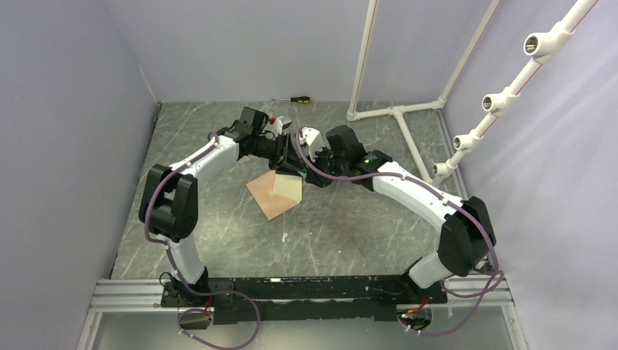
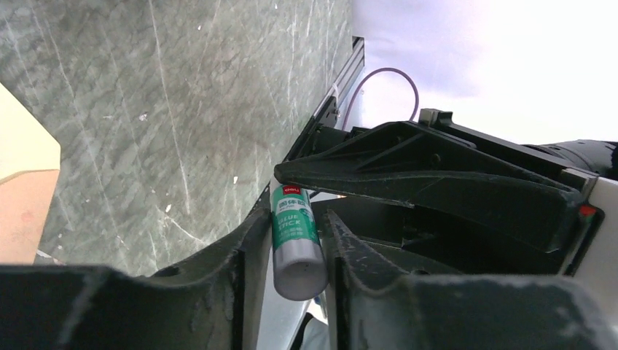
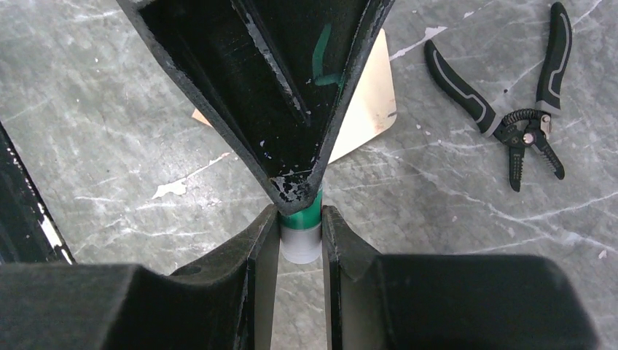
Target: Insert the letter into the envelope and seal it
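Overhead, both arms meet above the table [image 1: 350, 233], between its middle and its far edge. The left gripper [image 1: 280, 149] and right gripper [image 1: 306, 157] face each other tip to tip with a glue stick [image 2: 295, 244] between them.

The right gripper's fingers [image 3: 266, 240] pinch the stick's grey end, one on each side, with the green body just beyond them. In the left wrist view the stick fills the gap between the left fingers [image 2: 251, 248], and both seem to touch it. Its green label and pale end face that camera.

The envelope [image 1: 266, 195] lies flat near the table's middle, just on the near side of the grippers. It is turned like a diamond, with a cream face [image 1: 286, 187] on its far right part. I cannot make out the letter as a separate sheet, nor tell whether it is inside.

Pliers [image 3: 510, 109] lie on the table close to the envelope. A screwdriver [image 1: 300, 99] lies at the far edge, and a white pipe frame [image 1: 397, 111] stands at the far right corner.
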Robot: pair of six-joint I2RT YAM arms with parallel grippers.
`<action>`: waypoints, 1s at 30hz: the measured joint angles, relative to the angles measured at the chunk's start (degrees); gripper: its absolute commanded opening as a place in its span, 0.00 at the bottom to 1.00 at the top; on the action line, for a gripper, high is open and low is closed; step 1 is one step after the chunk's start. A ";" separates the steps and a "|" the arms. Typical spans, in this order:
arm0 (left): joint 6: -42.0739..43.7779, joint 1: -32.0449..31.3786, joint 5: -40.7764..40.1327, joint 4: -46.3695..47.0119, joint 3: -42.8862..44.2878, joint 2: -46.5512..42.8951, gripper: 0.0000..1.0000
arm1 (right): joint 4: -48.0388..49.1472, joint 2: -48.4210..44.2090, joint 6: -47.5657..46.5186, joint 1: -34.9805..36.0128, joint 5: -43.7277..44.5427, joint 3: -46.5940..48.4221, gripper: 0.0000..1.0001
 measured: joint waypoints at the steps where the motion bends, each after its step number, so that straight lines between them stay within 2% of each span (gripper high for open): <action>1: -0.17 -0.07 0.09 0.00 0.00 0.22 0.29 | -0.22 0.24 -0.33 0.00 -0.02 0.26 0.03; 3: -0.07 -0.11 -0.04 -0.07 0.00 0.61 0.19 | -1.05 0.66 -0.94 0.00 0.00 0.79 0.03; 5: -0.11 -0.11 0.17 -0.07 0.00 0.90 0.03 | -1.55 0.76 -1.22 -0.02 0.00 1.05 0.03; 7: 0.04 -0.17 0.26 -0.13 0.00 0.90 0.03 | -2.14 1.07 -1.38 0.00 0.00 1.38 0.10; 8: 0.00 -0.17 0.11 -0.22 0.00 0.90 0.03 | -2.38 1.31 -1.33 0.00 -0.02 1.68 0.19; 10: 0.09 -0.13 0.02 -0.31 0.11 0.90 0.03 | -3.19 1.86 -0.79 -0.07 -0.11 2.58 0.45; 12: 0.42 -0.09 -0.26 -0.92 0.72 0.90 0.02 | -4.28 2.54 0.61 -0.61 -0.57 3.80 0.65; 14: 0.39 -0.11 -0.24 -1.27 1.84 0.90 0.03 | -3.48 2.47 2.73 -1.81 -3.13 3.87 0.74; 18: -1.01 0.26 -0.15 1.40 2.64 0.76 0.02 | 3.15 -1.66 11.54 -7.78 -9.99 -0.70 0.82; 22: -6.21 1.84 -0.28 6.80 2.62 -0.44 0.03 | 14.29 -9.70 26.97 -16.46 -13.55 -7.87 0.84; 24: -9.79 2.99 -0.26 10.32 2.47 -1.62 0.03 | 19.76 -12.07 35.45 -18.16 -13.55 -9.57 0.82; 27: -18.80 5.14 -0.17 19.12 1.62 -3.80 0.02 | 28.39 -11.54 50.36 -17.97 -14.67 -9.75 0.81; 30: -29.38 6.91 0.22 29.59 0.31 -4.66 0.03 | 33.57 -8.46 59.67 -17.62 -16.55 -9.62 0.81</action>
